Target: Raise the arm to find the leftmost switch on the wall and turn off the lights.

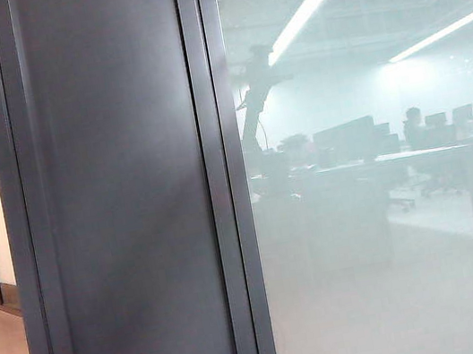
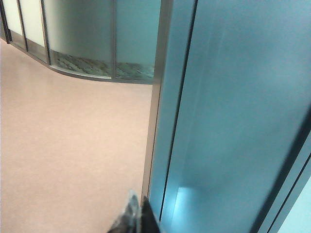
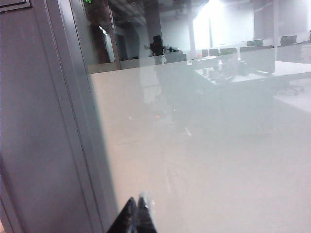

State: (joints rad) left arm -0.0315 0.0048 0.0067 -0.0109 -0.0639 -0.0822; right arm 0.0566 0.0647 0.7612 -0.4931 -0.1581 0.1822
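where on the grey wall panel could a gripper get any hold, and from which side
The grey wall panel is flat, with no switch or handle in view. The likeliest hold is the narrow vertical frame strip beside the frosted glass, approached head-on with jaws spanning its width. The left gripper and right gripper are both shut, close to the wall.

No text, label, brand or number can be read anywhere in these views. The only sign-like mark is a small green glowing patch (image 3: 88,1) seen in the right wrist view, high up just beside the grey door frame (image 3: 73,97); it is cut off by the picture edge and too blurred to read. The left gripper (image 2: 137,218) and right gripper (image 3: 136,216), each showing only dark fingertips pressed together near a wall panel, carry no markings.
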